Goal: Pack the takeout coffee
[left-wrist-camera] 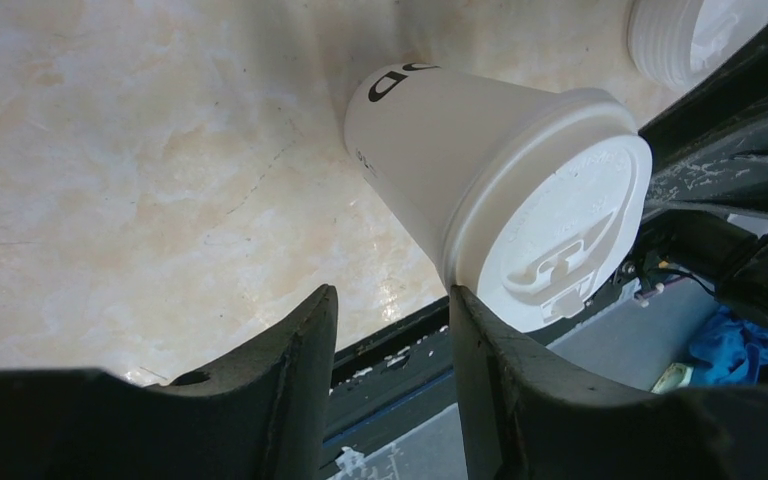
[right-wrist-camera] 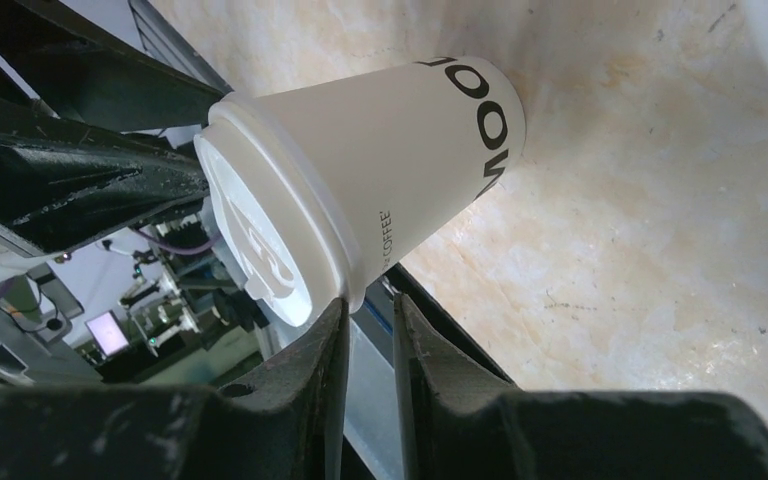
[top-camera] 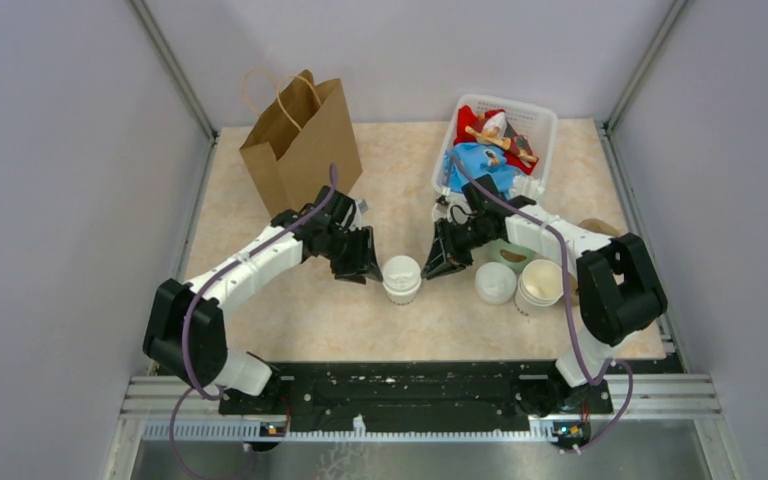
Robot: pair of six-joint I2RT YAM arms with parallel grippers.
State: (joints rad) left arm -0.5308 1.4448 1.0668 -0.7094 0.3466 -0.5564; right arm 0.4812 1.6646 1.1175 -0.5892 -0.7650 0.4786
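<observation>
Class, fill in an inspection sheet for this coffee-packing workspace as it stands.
Surface: beige marbled tabletop.
Job's things: lidded takeout coffee upright at centre; brown paper bag standing back left.
Clutter: loose lid, stack of cups, filled white basket, right side.
Grippers: left gripper open beside the cup; right gripper jaws narrowly apart on its other side; neither holds it.
Cables: purple cables along both arms.
Surroundings: grey walls, metal frame.

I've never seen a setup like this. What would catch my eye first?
A lidded white cup stands mid-table, with the left gripper and right gripper close on either side, neither gripping it. Behind them, a brown paper bag stands at left and a white basket of colourful items sits at right.
</observation>
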